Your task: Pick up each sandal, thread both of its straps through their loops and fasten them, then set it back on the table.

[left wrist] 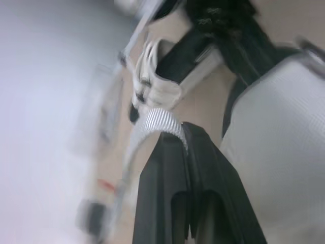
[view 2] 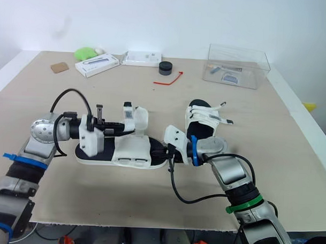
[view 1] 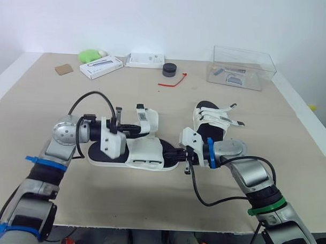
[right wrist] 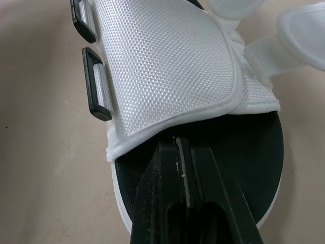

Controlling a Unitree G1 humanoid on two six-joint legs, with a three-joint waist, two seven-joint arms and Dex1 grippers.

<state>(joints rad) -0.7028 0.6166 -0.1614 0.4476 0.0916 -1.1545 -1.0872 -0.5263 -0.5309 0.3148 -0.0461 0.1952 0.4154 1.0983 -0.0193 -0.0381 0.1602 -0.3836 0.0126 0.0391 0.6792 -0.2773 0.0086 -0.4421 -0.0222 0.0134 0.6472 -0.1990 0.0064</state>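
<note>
A white sandal with a black sole (view 1: 132, 153) lies flat at the table's middle, between my two grippers. My left gripper (view 1: 135, 129) reaches over its heel end and is shut partway along one white strap (left wrist: 161, 122), lifted above the sole. At the toe end, my right gripper (right wrist: 179, 145) is shut, its fingertips lying on the black insole just under the white mesh upper (right wrist: 167, 66). Two black loops (right wrist: 96, 91) sit on the upper's side. The second sandal (view 1: 214, 121) rests behind my right gripper with its straps loose.
A clear plastic box (view 1: 241, 67) stands at the back right. Two white boxes (view 1: 100, 66) (view 1: 145, 60), a black round object (view 1: 169, 69), a red tie (view 1: 172, 81), a green object (view 1: 89, 55) and a brown square (view 1: 63, 69) lie along the back.
</note>
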